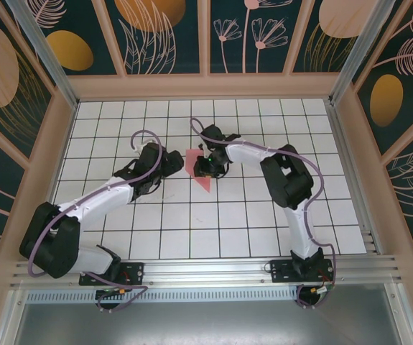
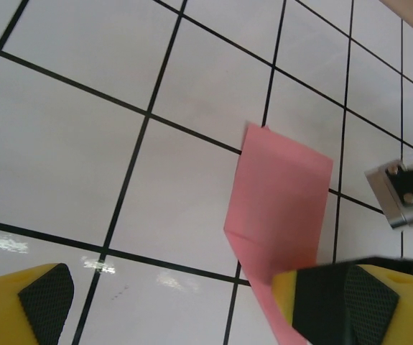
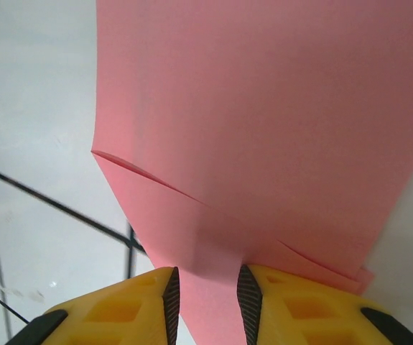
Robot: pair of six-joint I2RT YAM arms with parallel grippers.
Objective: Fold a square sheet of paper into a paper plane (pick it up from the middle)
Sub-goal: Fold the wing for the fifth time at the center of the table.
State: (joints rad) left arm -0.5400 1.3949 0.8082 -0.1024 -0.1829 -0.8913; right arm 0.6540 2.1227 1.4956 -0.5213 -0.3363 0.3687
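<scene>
The pink sheet of paper (image 1: 203, 182) lies folded on the white grid table, narrow with a pointed near end. In the left wrist view the paper (image 2: 281, 201) shows a diagonal crease and runs under my right gripper. My left gripper (image 1: 172, 167) sits just left of it, wide open (image 2: 192, 305) with bare tile between the fingers. My right gripper (image 1: 207, 169) is right over the paper's middle. Its jaws stand a little apart (image 3: 207, 302) with flat paper (image 3: 263, 108) showing in the gap and layered fold edges at the right finger.
The white tiled table (image 1: 263, 208) has black grid lines and is walled by patterned panels (image 1: 163, 36). A metal part of the right arm's gripper (image 2: 404, 194) shows beside the paper in the left wrist view. Both arm bases stand at the near edge.
</scene>
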